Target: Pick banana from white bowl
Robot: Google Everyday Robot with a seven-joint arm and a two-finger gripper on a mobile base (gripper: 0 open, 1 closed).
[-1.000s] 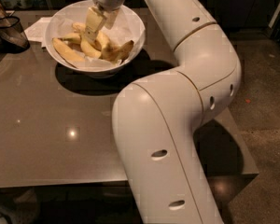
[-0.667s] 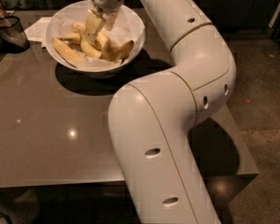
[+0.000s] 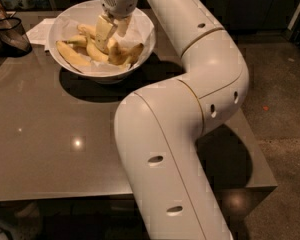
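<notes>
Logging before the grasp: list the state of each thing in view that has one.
white bowl: upright on the table, paper-lined.
banana: lying at the white bowl's left side, not lifted.
gripper: down inside the white bowl, near its middle.
dark container: upright, at the table's left edge.

Single view, set high over the near edge of the table (image 3: 50, 134), facing down and forward across it; arm (image 3: 190, 109) close, filling the foreground; white bowl (image 3: 65, 15) farther off, at the table's far edge; gripper (image 3: 112, 35) down inside that bowl.
</notes>
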